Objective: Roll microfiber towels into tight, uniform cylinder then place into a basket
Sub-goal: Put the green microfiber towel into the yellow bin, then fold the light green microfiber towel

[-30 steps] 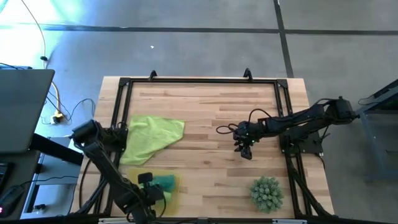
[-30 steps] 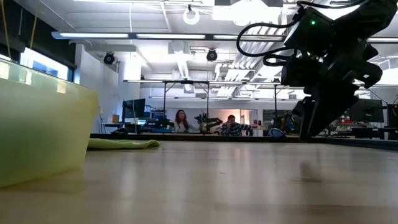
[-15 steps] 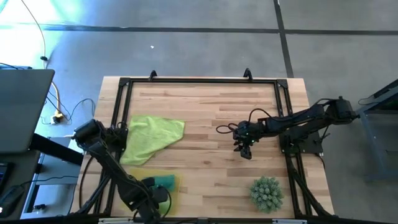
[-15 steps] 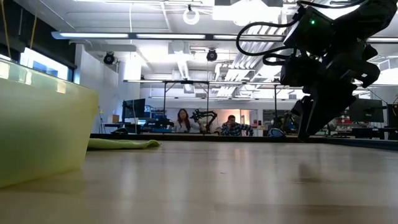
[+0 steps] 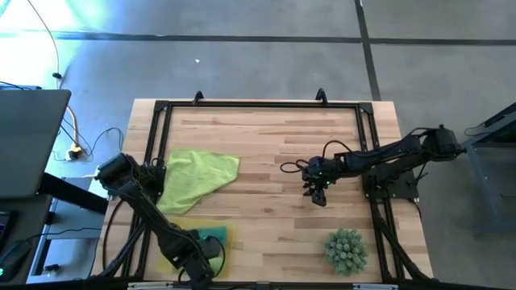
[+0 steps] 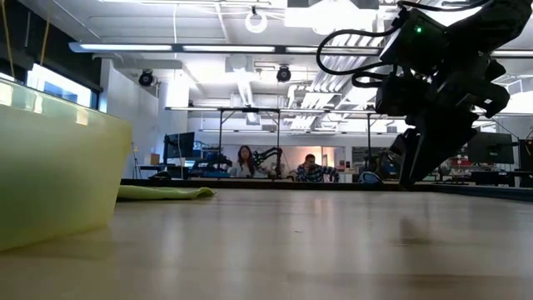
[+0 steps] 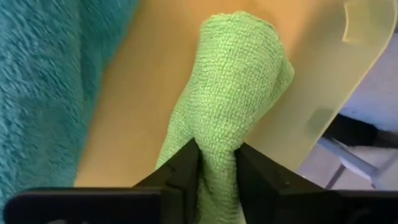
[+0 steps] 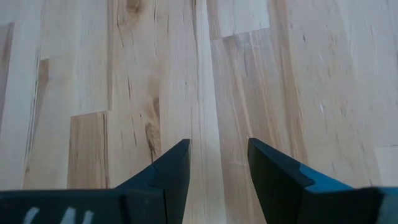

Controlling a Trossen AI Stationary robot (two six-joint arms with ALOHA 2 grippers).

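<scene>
A rolled green towel (image 7: 236, 81) lies inside the translucent yellow basket (image 7: 348, 74), beside a teal towel (image 7: 50, 81). My left gripper (image 7: 219, 174) is shut on the roll. In the high view the basket (image 5: 173, 242) stands at the table's near left, with the teal towel (image 5: 214, 234) in it and my left gripper (image 5: 208, 251) over it. A second green towel (image 5: 193, 179) lies spread flat on the table, left of centre. My right gripper (image 5: 317, 193) hangs open over bare wood, right of centre. My left gripper pinches the rolled green towel between its two fingers (image 7: 183, 171), at a narrowed part near one end (image 7: 217, 155). The fingers come steeply from above. The rest of the roll stretches away from them along the basket's floor, close to its wall.
A spiky green ball (image 5: 347, 250) sits near the table's near right corner. A black frame (image 5: 258, 105) runs round the tabletop. In the low view the basket wall (image 6: 50, 175) fills the left, and people sit at desks far behind the table.
My left gripper has shifted a little toward the table's near edge and right over the basket, and its wrist has turned. My right arm has kept still.
</scene>
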